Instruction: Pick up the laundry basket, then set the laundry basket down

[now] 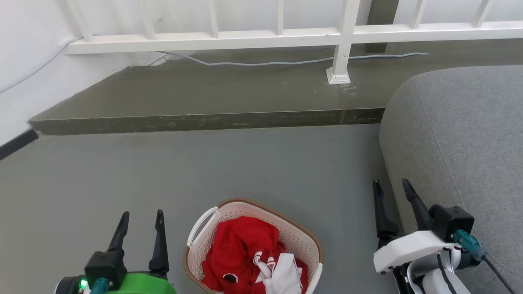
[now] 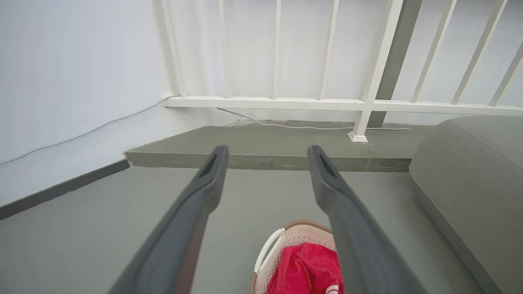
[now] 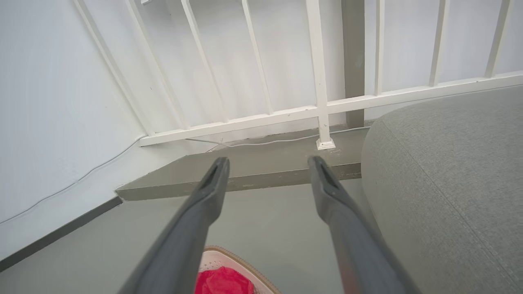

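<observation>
- Nearest in, the left gripper (image 1: 142,213) sits low with a green wrist housing behind it. Its two dark fingers are spread wide and there is nothing between them: released, empty.
- Over on the other side, the right gripper (image 1: 391,182) has a white wrist housing. Its fingers are parted too and hold nothing.
- Between the two grippers stands the laundry basket (image 1: 296,241), upright on the grey floor (image 1: 245,163). It is near the left gripper's inner finger but clear of it, and well apart from the right gripper.
- One white loop handle (image 1: 200,226) lies on the basket side facing the left gripper, with open floor between handle and fingers.
- Inside the basket is a bunched red garment (image 1: 241,241), with a white cloth (image 1: 284,275) lying on it at the end nearest the robot.
- In the left wrist view the basket shows low between that gripper's fingers, partly behind the right-hand one. In the right wrist view its brown rim peeks out beside the left-hand finger.
- Just beside the right gripper, on its outer side, is a grey sofa (image 1: 457,134).
- Ahead of both sets of fingertips there is bare floor, then a raised step (image 1: 204,121).
- On that step stands a white railing (image 1: 245,38), and a pale cable (image 1: 265,63) trails along beneath its bottom rail.
</observation>
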Motion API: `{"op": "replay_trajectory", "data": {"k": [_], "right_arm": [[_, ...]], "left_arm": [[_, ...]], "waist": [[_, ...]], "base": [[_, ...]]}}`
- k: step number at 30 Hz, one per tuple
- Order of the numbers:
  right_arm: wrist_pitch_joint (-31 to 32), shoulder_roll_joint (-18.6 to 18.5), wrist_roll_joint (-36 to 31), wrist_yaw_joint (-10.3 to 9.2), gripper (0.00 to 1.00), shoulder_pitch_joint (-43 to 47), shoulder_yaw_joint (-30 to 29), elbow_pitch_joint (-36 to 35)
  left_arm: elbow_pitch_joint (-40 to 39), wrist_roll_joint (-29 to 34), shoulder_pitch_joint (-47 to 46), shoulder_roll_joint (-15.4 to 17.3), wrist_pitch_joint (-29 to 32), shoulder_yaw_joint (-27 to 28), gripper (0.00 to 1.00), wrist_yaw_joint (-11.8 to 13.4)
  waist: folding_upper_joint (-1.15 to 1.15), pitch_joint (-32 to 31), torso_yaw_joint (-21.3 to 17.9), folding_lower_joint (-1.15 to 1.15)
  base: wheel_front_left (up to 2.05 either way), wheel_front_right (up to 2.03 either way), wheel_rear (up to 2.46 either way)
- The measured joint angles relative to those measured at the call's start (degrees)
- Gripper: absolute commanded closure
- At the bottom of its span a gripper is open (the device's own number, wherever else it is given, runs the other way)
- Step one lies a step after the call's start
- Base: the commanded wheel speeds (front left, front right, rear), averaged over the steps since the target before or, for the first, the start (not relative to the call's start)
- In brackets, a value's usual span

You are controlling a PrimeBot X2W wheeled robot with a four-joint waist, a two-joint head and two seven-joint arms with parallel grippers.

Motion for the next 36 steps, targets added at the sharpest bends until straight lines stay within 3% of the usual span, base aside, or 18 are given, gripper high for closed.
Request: {"op": "replay_trajectory", "data": {"k": [8, 36], "right_arm": [[-1.59, -0.04, -6.01, -0.98, 0.00, 0.92, 1.54, -0.78], [-1.75, -0.04, -6.39, -1.37, 0.00, 1.03, 1.70, -1.09]], "left_arm": [[-0.63, 6.14, 0.84, 0.00, -1.68, -1.11, 0.00, 0.87], [-0.07, 6.03, 0.89, -0.02, -1.68, -0.08, 0.00, 1.10]], "waist": [[0.00, -0.40, -0.05, 0.00], [0.00, -0.07, -0.01, 0.00]], "base": [[0.00, 0.00, 0.00], [0.00, 0.00, 0.00]]}}
